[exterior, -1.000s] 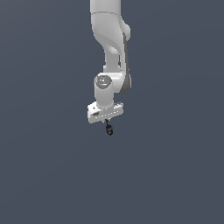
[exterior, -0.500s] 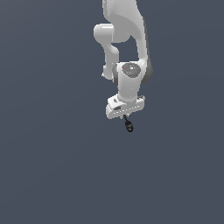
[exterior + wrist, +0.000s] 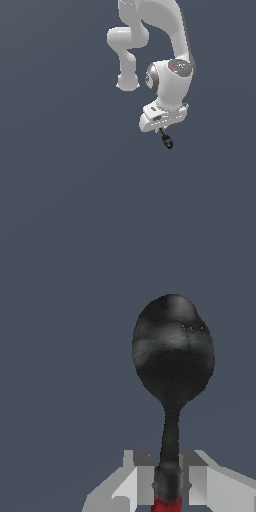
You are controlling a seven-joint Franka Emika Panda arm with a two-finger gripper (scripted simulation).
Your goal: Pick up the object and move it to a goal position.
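We see the gripper (image 3: 169,483) clamped on the object (image 3: 167,140) right of frame centre, held by its thin stem; we judge it light, stiff, prone to pivot.

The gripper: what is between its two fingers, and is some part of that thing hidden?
Between the fingers of the gripper sits the thin stem of the black object, its red tip at the picture's edge. The fingers cover the stem's sides, so the contact itself cannot be seen.
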